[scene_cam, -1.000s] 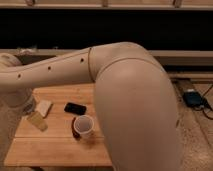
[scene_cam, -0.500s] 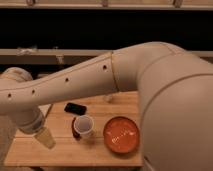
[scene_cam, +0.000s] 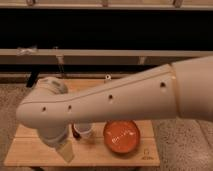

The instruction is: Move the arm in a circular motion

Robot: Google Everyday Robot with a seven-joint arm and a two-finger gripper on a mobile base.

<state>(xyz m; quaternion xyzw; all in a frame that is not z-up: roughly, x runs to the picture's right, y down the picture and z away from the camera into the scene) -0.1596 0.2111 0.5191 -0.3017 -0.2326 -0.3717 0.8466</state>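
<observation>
The cream-white arm (scene_cam: 115, 97) crosses the camera view from the right edge down to the left, with small dark holes along it. It bends at a rounded joint (scene_cam: 47, 90) over the left part of the wooden table (scene_cam: 30, 152). The gripper (scene_cam: 65, 151), a pale translucent yellowish tip, hangs below the joint well above the table's front left part.
An orange-red bowl (scene_cam: 121, 136) sits on the table right of centre. A white cup (scene_cam: 82, 130) stands left of it, partly hidden by the arm. A dark object pokes out beside the cup. A ledge and dark window run behind.
The arm has swung down in the view and to the right; its big segment now lies lower, the bowl shows all but its back rim, the gripper has shifted right toward the cup, and the black device is covered.
</observation>
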